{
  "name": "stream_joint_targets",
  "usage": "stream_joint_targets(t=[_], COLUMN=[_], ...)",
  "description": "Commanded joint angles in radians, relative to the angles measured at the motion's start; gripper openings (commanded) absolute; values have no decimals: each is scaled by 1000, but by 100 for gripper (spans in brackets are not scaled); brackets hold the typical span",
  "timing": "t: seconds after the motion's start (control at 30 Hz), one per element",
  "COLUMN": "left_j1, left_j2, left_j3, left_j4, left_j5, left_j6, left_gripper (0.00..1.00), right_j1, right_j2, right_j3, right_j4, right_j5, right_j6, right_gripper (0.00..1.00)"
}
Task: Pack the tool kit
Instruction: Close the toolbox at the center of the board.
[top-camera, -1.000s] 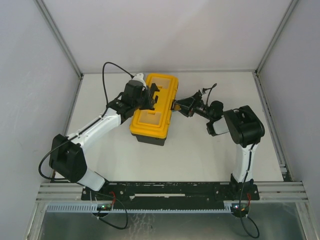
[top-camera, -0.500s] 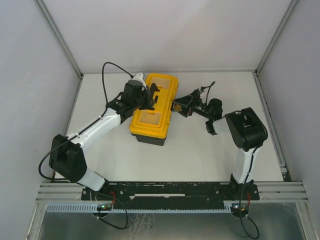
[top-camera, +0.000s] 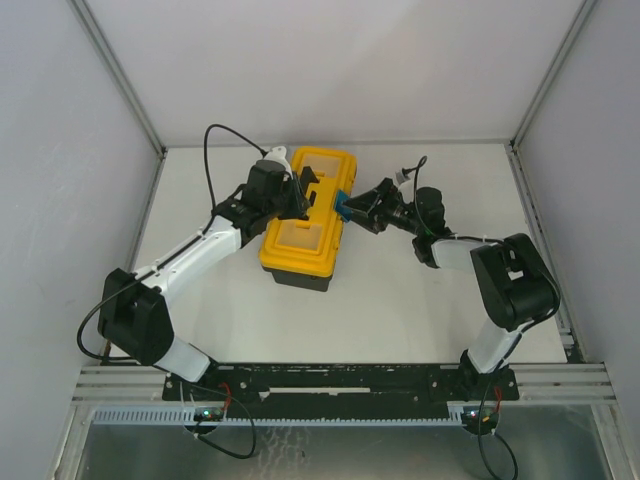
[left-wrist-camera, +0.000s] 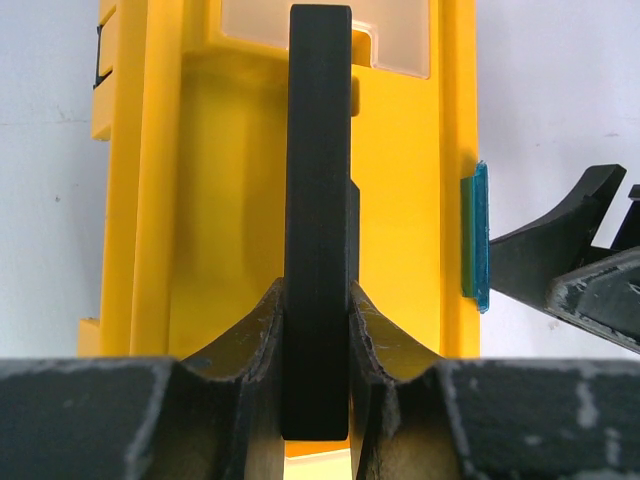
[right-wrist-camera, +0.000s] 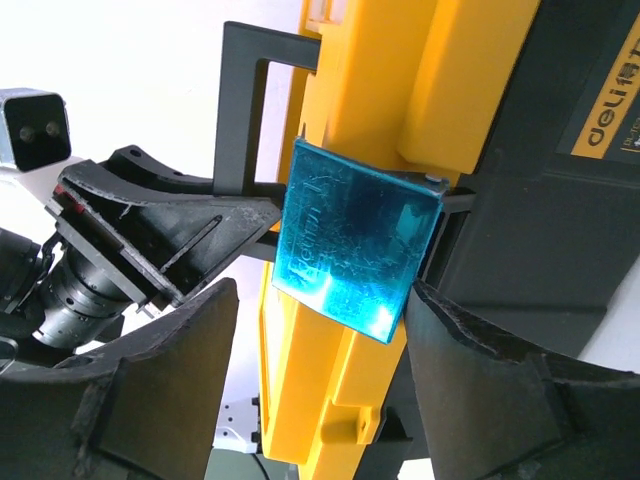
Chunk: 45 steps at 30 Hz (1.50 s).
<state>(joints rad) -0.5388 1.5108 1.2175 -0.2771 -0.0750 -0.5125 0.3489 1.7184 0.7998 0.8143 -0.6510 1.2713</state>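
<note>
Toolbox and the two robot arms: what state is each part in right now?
Lid, closed.
Handle, raised upright, clamped.
Teal latch, swung out, unfastened.
Left jaws, shut on the handle.
Right jaws, open, either side of the latch.
</note>
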Motion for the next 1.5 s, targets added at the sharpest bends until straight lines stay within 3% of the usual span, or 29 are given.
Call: stream_joint_targets(t=[0.0,0.3,0.73,0.93,1.03,1.17,1.23,1.47], left_j1=[0,1,1,0,1,0,0,-4], left_j2=[-32,-32,-44,-93,-111,-142,-160,-147], left_j3=[-11,-12,-17,-23,-22,-21,-25,13], left_j4=[18,17,22,12,4,-10,-7,-38], left_j5=[14,13,20,-5,-10,-41,-55,-38], left_j6=[-7,-4,3,22,30,32,33,59], left_gripper=[0,0,0,8,12,21,32,38], right_j1=[19,2,-26,-30,-31,-35,-34,-35], right_j2=[-21,26,100,107,115,138,149,176], right_j3=[38,2,-9,-10,-6,-6,-6,-4], right_j4=[90,154,289,274,273,279,299,370], right_j5=[-10,8,-35,-26,-26,-26,-30,-51], right_j6=[21,67,146,135,133,142,148,189], right_gripper=[63,51,55,47,38,41,41,43])
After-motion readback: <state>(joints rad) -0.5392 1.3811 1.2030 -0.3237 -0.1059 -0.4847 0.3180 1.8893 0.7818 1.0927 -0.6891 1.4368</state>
